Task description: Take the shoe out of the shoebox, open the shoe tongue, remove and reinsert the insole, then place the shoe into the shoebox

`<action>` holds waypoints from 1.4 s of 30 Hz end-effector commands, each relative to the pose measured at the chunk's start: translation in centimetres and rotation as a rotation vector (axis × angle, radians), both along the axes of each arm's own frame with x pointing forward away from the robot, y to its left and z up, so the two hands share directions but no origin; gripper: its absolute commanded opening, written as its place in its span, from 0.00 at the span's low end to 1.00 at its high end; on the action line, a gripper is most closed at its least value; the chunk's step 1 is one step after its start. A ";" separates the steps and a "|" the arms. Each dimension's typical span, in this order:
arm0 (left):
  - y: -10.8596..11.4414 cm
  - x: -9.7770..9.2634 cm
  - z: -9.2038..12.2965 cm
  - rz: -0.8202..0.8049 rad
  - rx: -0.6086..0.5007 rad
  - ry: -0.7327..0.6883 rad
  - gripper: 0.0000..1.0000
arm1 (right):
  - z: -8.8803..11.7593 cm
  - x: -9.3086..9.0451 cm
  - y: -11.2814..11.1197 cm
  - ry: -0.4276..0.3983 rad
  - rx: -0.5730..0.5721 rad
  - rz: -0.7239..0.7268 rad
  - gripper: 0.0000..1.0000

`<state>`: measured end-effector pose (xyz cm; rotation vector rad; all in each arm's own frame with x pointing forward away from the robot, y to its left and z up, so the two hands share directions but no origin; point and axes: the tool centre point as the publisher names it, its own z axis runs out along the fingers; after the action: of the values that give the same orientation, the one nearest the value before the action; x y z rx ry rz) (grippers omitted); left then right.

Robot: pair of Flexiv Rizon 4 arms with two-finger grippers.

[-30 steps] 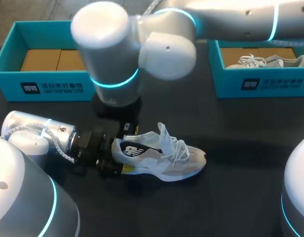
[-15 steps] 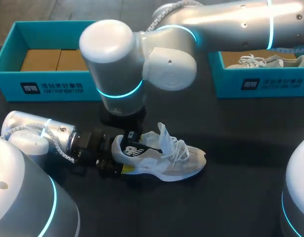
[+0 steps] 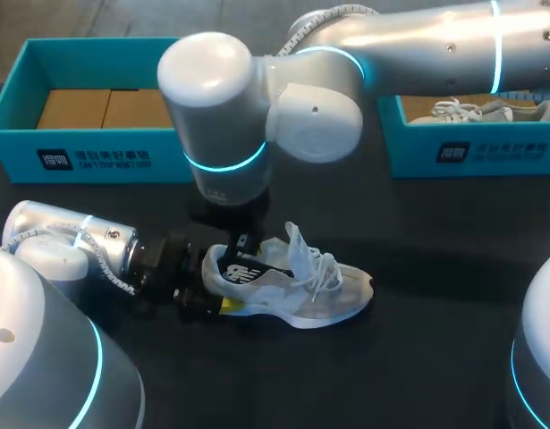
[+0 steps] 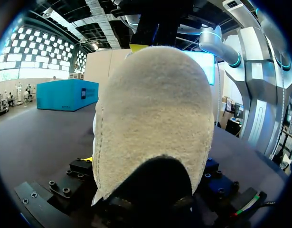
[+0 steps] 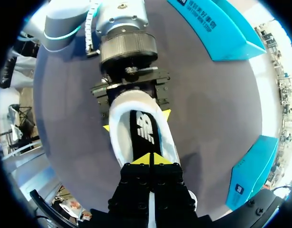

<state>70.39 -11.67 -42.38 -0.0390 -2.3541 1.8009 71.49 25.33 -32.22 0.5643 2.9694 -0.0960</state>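
A cream and white sneaker [image 3: 297, 288] stands upright on the dark table, toe to the right, tongue pulled up. My left gripper [image 3: 219, 286] lies low on the table behind the heel, its yellow tips pressed on both sides of the heel [image 5: 136, 121]. The suede heel [image 4: 155, 118] fills the left wrist view. My right arm reaches in from the upper right, and its right gripper [image 3: 243, 243] points straight down into the shoe's opening. Its yellow tips [image 5: 150, 159] are shut together just over the black insole [image 5: 145, 128], with nothing between them.
A teal shoebox [image 3: 78, 159] with brown cardboard inside stands at the back left. Another teal shoebox [image 3: 471, 152] at the back right holds a second sneaker [image 3: 480, 112]. Bare table lies in front of and to the right of the shoe.
My right arm has swung right and lowered, bringing its shut gripper down to the shoe's opening. The left gripper and the shoe have stayed in place.
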 end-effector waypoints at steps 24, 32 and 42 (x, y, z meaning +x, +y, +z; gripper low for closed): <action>0.0 0.2 -0.2 -0.002 0.003 0.000 0.00 | -5.3 -0.9 -1.6 -0.035 0.048 0.014 0.00; 0.0 0.2 -0.2 -0.002 0.003 0.000 0.00 | -5.7 -1.0 -2.7 -0.054 0.033 -0.019 0.00; 0.0 0.2 -0.2 -0.002 0.003 0.000 0.00 | -5.8 -1.6 -4.7 -0.093 0.052 -0.065 0.00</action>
<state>70.38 -11.68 -42.37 -0.0393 -2.3539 1.8011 70.22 21.77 -38.10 0.6530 2.8742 -0.0326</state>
